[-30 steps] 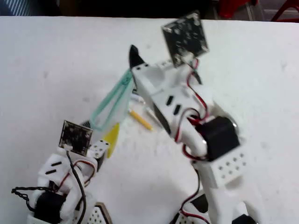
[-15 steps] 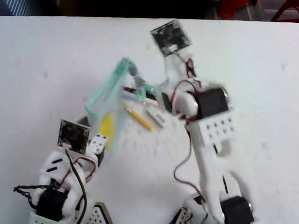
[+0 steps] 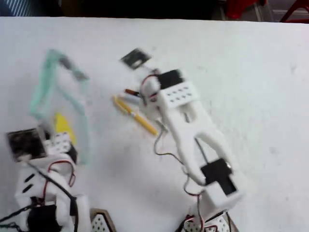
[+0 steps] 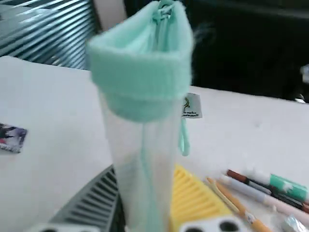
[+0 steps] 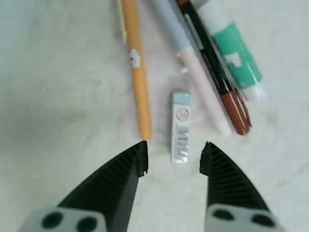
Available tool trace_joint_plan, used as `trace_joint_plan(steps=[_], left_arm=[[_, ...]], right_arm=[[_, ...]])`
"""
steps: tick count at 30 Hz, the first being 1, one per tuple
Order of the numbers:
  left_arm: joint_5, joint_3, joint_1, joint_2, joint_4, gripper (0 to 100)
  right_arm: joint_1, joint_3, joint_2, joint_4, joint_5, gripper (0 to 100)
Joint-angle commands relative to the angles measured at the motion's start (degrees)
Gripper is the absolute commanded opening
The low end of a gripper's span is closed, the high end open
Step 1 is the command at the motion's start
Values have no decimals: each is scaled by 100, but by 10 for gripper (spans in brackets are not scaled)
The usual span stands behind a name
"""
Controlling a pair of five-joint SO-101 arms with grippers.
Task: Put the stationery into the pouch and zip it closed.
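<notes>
My left gripper is shut on the lower part of the pouch, a clear pouch with a mint-green rim, and holds it upright above the table. The high view has the pouch lifted at the left. My right gripper is open, pointing down over the stationery. A small white eraser lies just ahead of its black fingertips. Beside the eraser lie an orange pencil, a pale blue-pink pen, a brown pen and a green-and-white glue stick. The pencil lies left of the right arm.
The white table is bare to the right of the right arm and along the far side. A small printed card lies on the table to one side of the pouch. The arm bases stand at the near edge.
The pouch has swung far to the left with my left arm. My right gripper has left the pouch's top end and come down over the stationery.
</notes>
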Motion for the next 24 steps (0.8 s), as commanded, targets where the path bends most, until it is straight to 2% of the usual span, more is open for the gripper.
trace_joint_plan(steps=[1, 8, 24], left_arm=[[387, -475, -998, -66, -26, 23], [404, -448, -989, -66, -26, 23], [413, -440, -989, -66, 0, 23]], right_arm=[[-268, -264, 523, -734, 105, 167], [-629, -404, 1288, -1516, 123, 166], [-725, -2031, 2941, -1367, 149, 166]])
